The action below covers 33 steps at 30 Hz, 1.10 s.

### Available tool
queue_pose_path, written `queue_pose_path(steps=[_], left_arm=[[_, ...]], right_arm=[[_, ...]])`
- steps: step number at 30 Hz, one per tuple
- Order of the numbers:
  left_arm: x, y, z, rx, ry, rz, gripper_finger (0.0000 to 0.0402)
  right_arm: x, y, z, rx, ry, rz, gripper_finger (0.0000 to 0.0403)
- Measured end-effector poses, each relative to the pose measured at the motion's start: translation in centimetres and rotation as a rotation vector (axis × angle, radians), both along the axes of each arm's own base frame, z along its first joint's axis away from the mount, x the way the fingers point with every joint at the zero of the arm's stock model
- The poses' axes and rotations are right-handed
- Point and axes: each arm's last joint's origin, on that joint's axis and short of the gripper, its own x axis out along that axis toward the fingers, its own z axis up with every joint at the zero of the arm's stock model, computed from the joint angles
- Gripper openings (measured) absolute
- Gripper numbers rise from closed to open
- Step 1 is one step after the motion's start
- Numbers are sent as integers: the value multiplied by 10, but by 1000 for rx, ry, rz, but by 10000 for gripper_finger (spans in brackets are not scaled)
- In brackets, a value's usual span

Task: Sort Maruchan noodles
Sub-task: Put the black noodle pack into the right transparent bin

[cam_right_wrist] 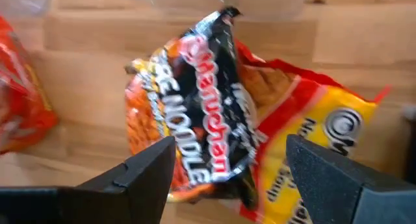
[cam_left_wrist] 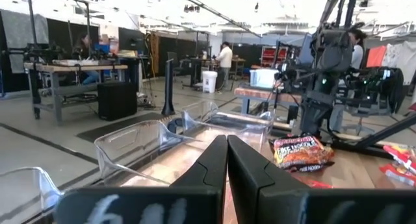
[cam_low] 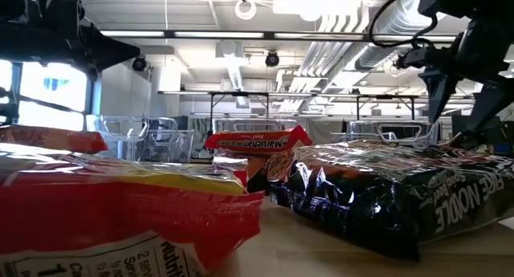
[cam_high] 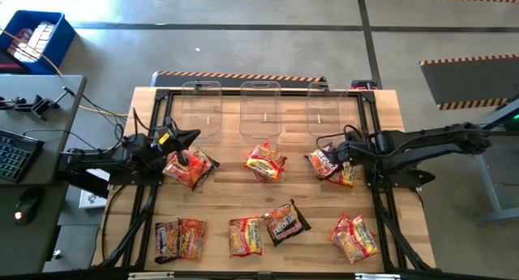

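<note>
The right pincer (cam_high: 334,158) hangs low over a dark packet (cam_high: 323,162) that lies on top of a yellow-and-red one (cam_high: 346,174), just in front of the right-hand clear bin (cam_high: 330,109) on the wooden surface (cam_high: 308,195). Its fingers (cam_right_wrist: 146,175) are spread wide on either side of the dark packet (cam_right_wrist: 208,120) and do not touch it. The left pincer (cam_high: 191,135) is pressed together, holding nothing, well above a pile of red packets (cam_high: 189,168) near the left bin (cam_high: 203,109).

The other noodle packets lie scattered: one pair at the middle (cam_high: 266,161), several along the near edge (cam_high: 245,234), and two more at the right corner (cam_high: 354,236). All three bins look empty, so the sorting has hardly begun.

The step in hand appears to be picking the dark packet. Next the right arm would need to sink a little and close squarely across the crinkly wrapper. It must pinch the top packet alone, without dragging the yellow one underneath.
</note>
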Motion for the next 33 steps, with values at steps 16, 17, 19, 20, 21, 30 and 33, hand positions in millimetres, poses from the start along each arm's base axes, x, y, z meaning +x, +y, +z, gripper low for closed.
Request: queue_pose_path(steps=[16,17,19,20,21,30,33], left_arm=[[0,0,-1,19,14,-4,3],[0,0,-1,19,14,-4,3],[0,0,-1,17,13,-5,3],[0,0,-1,14,13,-5,3],[0,0,-1,14,12,-5,3],[0,0,-1,14,12,-5,3],[0,0,-1,14,12,-5,3]], right_arm=[[10,-6,-46,75,-153,-50,280],[10,-6,-50,80,-157,-59,280],[10,-6,-55,76,-190,-61,279],[11,-6,-57,64,-206,-65,279],[11,-7,-58,51,-219,-70,279],[11,-8,-68,5,-281,-74,219],[11,-8,-69,0,-279,-66,177]])
